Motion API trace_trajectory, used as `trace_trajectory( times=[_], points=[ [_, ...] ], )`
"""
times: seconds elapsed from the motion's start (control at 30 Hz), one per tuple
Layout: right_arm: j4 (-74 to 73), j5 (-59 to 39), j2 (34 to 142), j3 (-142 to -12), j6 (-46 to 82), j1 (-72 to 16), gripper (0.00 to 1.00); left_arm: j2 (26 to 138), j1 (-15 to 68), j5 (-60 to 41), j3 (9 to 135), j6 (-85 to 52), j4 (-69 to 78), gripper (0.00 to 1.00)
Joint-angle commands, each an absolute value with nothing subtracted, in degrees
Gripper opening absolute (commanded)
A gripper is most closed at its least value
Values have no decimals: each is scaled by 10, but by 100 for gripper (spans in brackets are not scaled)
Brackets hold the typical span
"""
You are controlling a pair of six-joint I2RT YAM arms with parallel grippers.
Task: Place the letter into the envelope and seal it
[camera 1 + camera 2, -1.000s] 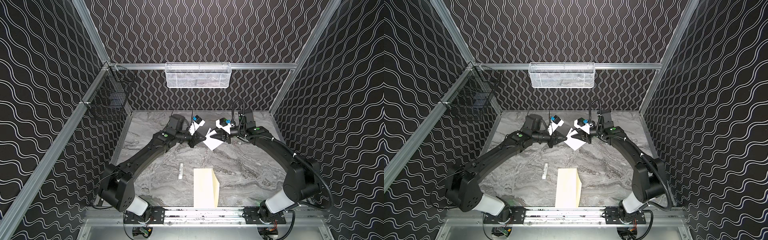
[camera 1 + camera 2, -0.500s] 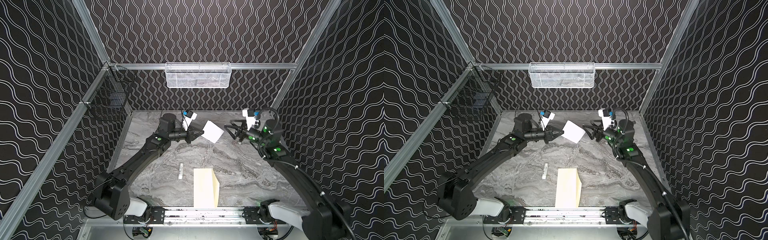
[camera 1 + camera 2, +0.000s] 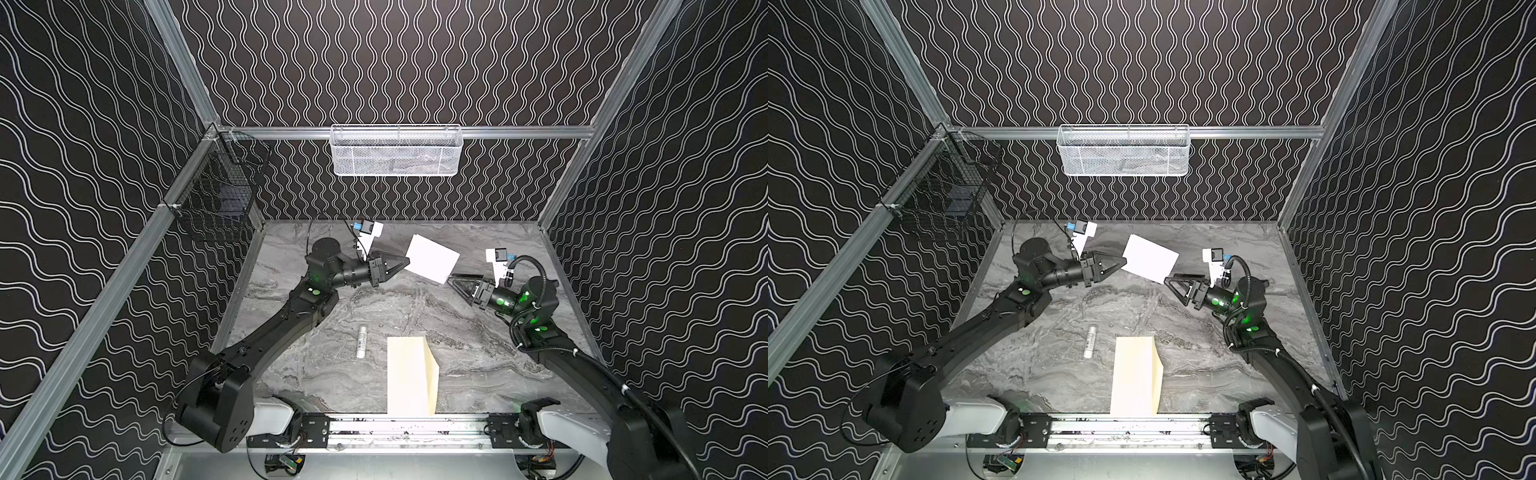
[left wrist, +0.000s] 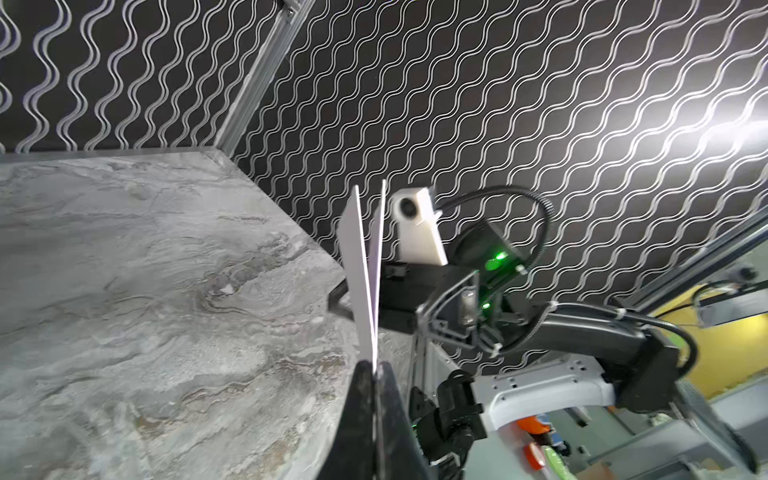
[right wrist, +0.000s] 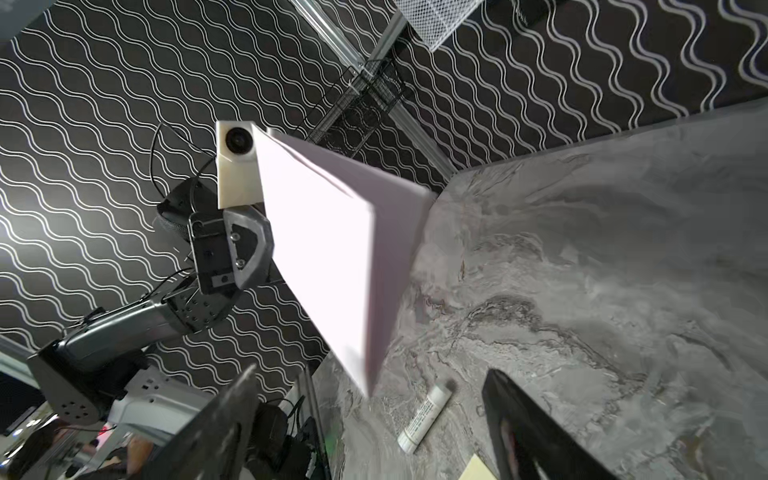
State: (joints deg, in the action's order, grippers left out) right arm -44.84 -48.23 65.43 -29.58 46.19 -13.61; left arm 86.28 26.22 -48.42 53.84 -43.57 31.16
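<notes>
The letter [image 3: 432, 258] [image 3: 1150, 257], a folded white sheet, hangs in the air over the back of the table. My left gripper [image 3: 406, 261] [image 3: 1124, 262] is shut on its left edge. In the left wrist view the sheet [image 4: 365, 266] stands edge-on out of the closed jaws of the left gripper [image 4: 376, 368]. My right gripper [image 3: 452, 279] [image 3: 1167, 279] [image 5: 372, 370] is open just off the letter's [image 5: 324, 249] right corner, holding nothing. The cream envelope [image 3: 409, 376] [image 3: 1136, 376] [image 5: 478, 467] lies flat by the front edge.
A small white stick [image 3: 362, 341] [image 3: 1090, 341] [image 5: 424, 417] lies on the marble table left of the envelope. A white mesh basket [image 3: 397, 151] hangs on the back wall. On the left wall hangs a black wire basket [image 3: 216, 203]. A metal rail [image 3: 407, 428] runs along the front.
The right gripper let go of the letter, opened wide and drew back to the right. The left gripper kept the letter and swung it flatter, slightly back and left.
</notes>
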Motion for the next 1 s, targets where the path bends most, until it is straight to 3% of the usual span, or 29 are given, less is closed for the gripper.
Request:
trace_trajectory(
  times=[0.0, 0.23, 0.6, 0.73, 0.77, 0.97],
  points=[
    [-624, -515, 689, -300, 549, -136, 85, 872, 263, -491, 530, -489, 400, 0],
    [-697, -537, 748, -349, 583, -141, 72, 879, 270, -494, 524, -500, 422, 0],
    [-763, -556, 787, -370, 624, -142, 20, 878, 271, -493, 516, -489, 413, 0],
    [-755, -562, 784, -372, 621, -142, 5, 873, 271, -495, 513, -475, 396, 0],
    [-746, -564, 781, -372, 616, -143, 0, 871, 271, -493, 512, -469, 390, 7],
    [-671, -580, 772, -377, 575, -151, 0, 881, 270, -497, 521, -451, 387, 48]
  ],
)
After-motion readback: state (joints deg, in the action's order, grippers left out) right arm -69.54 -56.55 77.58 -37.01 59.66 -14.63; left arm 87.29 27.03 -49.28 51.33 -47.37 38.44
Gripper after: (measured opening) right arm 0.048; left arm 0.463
